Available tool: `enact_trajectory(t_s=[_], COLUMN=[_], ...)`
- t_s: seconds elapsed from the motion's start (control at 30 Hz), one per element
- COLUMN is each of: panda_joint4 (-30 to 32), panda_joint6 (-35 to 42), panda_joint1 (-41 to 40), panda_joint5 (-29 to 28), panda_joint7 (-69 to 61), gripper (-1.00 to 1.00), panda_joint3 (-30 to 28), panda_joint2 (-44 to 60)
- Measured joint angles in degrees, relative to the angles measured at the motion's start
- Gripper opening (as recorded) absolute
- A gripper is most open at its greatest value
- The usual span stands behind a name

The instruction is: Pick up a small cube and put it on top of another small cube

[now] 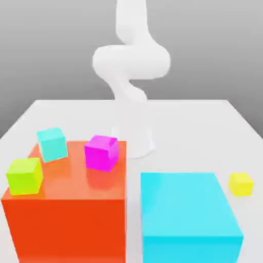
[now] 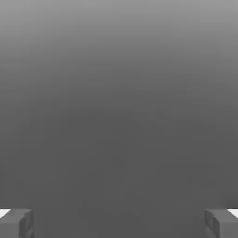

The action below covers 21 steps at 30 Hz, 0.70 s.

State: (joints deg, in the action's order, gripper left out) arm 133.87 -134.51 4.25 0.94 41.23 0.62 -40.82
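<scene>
Nearest the lens, two grey fingertips [image 2: 16, 223] at opposite edges of the hand view, spread wide with nothing between them — gripper [image 2: 119, 224] open and empty, facing plain grey background. Well away from those fingers, down on the white table [image 1: 185, 123]: small yellow cube [image 1: 241, 184], alone, just beside the big cyan block [image 1: 190, 215] on the exterior view's right. On the big orange block [image 1: 64, 205], three more small cubes — lime cube [image 1: 24, 175] at the near corner, cyan cube [image 1: 52, 144] further back, magenta cube [image 1: 101, 152] toward the middle. Step in hand, by judgement: reaching for the yellow cube, not yet begun in earnest. Best done by swinging above the cube first, squaring the fingers to two opposite faces, dropping straight down with the jaws kept wide, closing only once the pads straddle its middle; worth keeping clear of the cyan block's wall close by. Arm [image 1: 131, 61] upright above its base at the table's back, folded in a curl, hand apparently aimed outward rather than down at the table — needs tilting downward before any descent
</scene>
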Motion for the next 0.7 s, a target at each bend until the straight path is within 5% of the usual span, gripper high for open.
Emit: enact_trajectory(t_s=[0.47,0.7], panda_joint4=[11.7,17.5], panda_joint6=[-15.3,-23.0], panda_joint1=[20.8,30.7], panda_joint5=[3.4,-1.7], panda_joint7=[-24.5,-31.8], gripper=[0.00,0.00], panda_joint3=[8.3,14.1], panda_joint2=[28.1,42.2])
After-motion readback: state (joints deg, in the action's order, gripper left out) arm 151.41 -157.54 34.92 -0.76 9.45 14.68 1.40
